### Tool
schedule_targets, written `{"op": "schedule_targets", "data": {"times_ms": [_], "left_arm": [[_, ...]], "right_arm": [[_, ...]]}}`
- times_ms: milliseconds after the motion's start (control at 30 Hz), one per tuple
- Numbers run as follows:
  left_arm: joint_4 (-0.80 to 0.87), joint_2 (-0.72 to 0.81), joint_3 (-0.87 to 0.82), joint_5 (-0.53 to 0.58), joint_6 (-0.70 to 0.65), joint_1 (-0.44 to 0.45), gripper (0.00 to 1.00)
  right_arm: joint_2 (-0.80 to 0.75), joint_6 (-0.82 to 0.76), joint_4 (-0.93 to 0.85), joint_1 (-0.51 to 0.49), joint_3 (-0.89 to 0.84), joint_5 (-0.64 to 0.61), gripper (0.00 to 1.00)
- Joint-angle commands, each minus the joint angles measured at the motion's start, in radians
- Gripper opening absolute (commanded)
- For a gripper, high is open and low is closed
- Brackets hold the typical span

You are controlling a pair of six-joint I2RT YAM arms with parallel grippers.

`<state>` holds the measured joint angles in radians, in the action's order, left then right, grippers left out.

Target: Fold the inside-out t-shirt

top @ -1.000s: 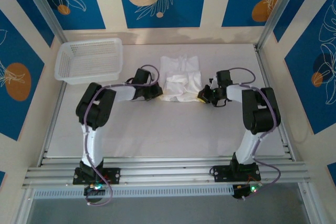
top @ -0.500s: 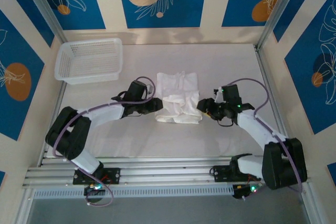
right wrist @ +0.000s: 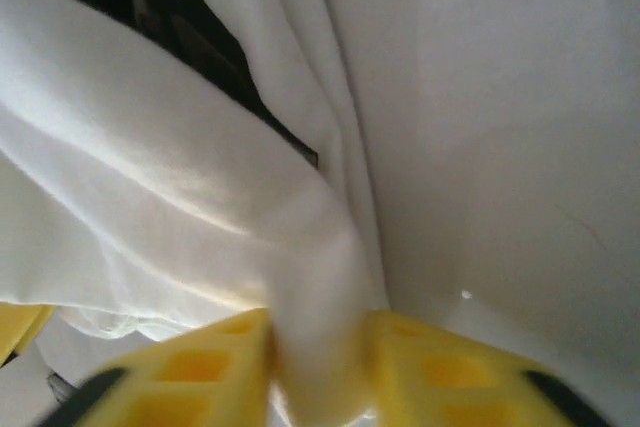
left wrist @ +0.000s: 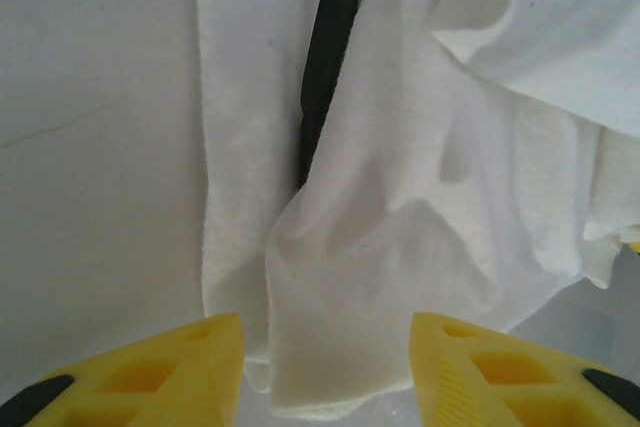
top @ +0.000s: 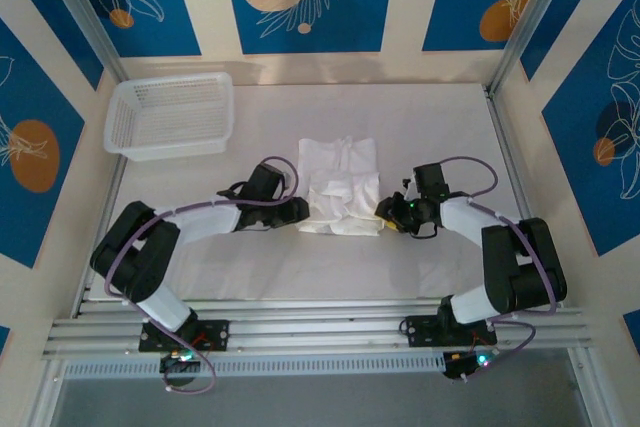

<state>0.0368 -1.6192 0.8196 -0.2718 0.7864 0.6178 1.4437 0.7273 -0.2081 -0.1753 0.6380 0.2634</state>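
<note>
**Item 1, far left:** one white mesh basket (top: 170,115) at the far-left corner of the desk (top: 300,262), well apart from the rest.

**Item 2:** left end effector (top: 300,211), low at the shirt's near-left corner. Its yellow fingers (left wrist: 150,372) stand well apart. The cloth's edge lies loose in the gap and nothing is gripped.

**Item 3, centre:** one inside-out t-shirt (top: 340,185), white, partly folded and rumpled. It lies on the desk between the two end effectors.

**Item 4:** right end effector (top: 386,210), at the shirt's near-right corner. Its jaws are nearly closed, pinching a fold of the shirt between yellow fingers (right wrist: 190,377).

**Count:** two end effectors, one shirt, one basket.
</note>
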Motion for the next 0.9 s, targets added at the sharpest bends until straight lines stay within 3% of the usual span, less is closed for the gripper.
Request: {"op": "schedule_targets", "data": {"times_ms": [0, 67, 300, 500, 867], "left_arm": [[-0.063, -0.043, -0.012, -0.084, 0.021, 0.009, 0.44], [-0.085, -0.059, -0.017, -0.099, 0.038, 0.01, 0.41], [-0.099, -0.054, -0.025, -0.093, 0.055, 0.01, 0.28], [-0.092, -0.022, -0.023, -0.093, 0.056, 0.009, 0.0], [-0.007, 0.173, -0.103, -0.104, 0.076, 0.037, 0.0]], "right_arm": [[-0.019, 0.01, 0.033, -0.005, -0.01, 0.049, 0.08], [-0.042, 0.011, 0.025, -0.008, -0.008, 0.047, 0.0], [-0.091, 0.011, -0.014, -0.01, -0.003, 0.037, 0.0], [-0.094, 0.024, -0.009, -0.018, -0.007, 0.037, 0.0], [-0.258, 0.052, -0.146, -0.093, -0.013, 0.006, 0.0]]}}
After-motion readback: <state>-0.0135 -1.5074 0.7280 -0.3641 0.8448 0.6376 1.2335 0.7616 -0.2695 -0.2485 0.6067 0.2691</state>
